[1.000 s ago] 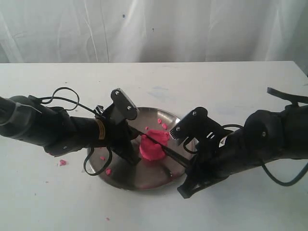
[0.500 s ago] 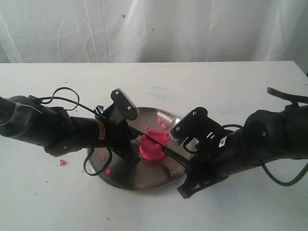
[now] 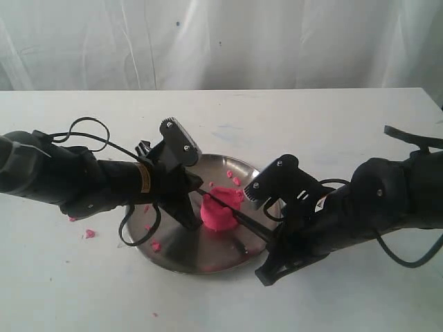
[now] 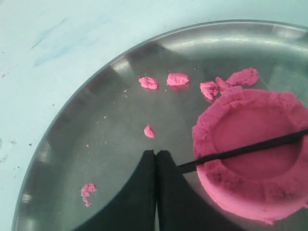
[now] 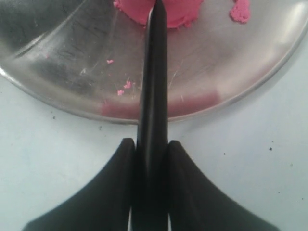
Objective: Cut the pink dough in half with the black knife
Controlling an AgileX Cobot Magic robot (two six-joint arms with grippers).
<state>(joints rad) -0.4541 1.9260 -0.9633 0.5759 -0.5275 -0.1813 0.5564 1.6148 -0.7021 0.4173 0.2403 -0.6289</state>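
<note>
Your right claw (image 5: 150, 144) grips the black knife (image 5: 153, 72) by its handle, with the blade lying across the dented top of the pink dough (image 4: 255, 127). The dough is one lump near the centre of the steel plate (image 3: 176, 257), mid-way across the surface (image 3: 332, 117). Your left claw (image 4: 155, 156) is pinched together and empty, its tips just beside the dough.
</note>
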